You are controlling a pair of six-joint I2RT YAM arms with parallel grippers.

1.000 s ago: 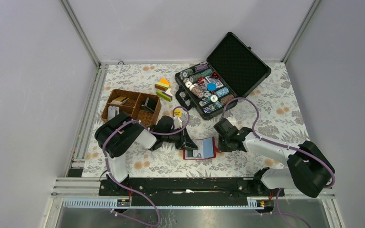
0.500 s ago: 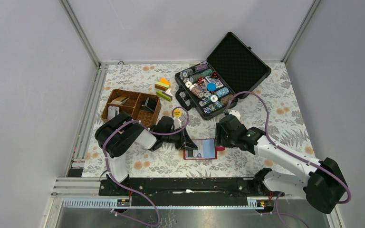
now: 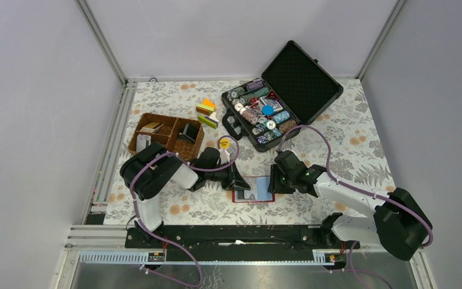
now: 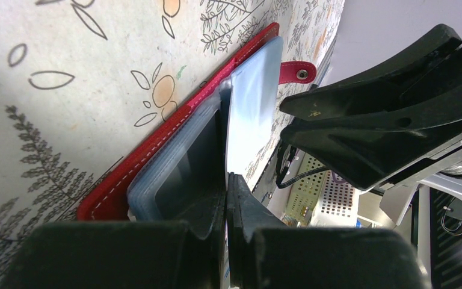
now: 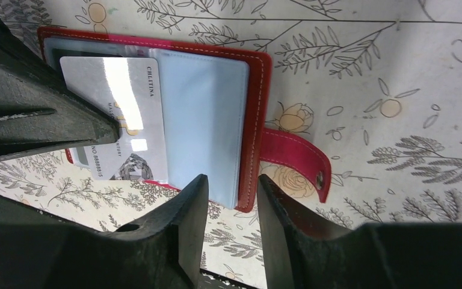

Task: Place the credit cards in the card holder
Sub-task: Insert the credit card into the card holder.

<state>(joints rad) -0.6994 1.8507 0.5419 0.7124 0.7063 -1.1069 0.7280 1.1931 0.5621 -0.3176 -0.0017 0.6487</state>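
Note:
The red card holder (image 3: 254, 196) lies open on the flowered cloth between the two arms, with light blue pockets (image 5: 201, 120) showing. A whitish credit card (image 5: 120, 114) is above its left half, one edge over the blue leaf. My left gripper (image 4: 225, 180) is shut on that card and holds it over the holder. My right gripper (image 5: 231, 183) stands open over the holder's right near corner, beside the snap strap (image 5: 295, 156). More credit cards, a tan one (image 3: 151, 127), a whitish one (image 3: 142, 142) and a dark one (image 3: 187, 131), sit in the basket.
The brown wicker basket (image 3: 167, 144) stands at the left behind my left arm. A black case (image 3: 301, 75) with poker chips lies open at the back, and coloured blocks (image 3: 207, 112) stand next to it. A yellow disc (image 3: 224, 143) lies near the left wrist.
My right gripper opened, swung up over the holder's right edge, then came back down to it with narrower jaws. The holder now lies flatter. The left gripper has kept its grip.

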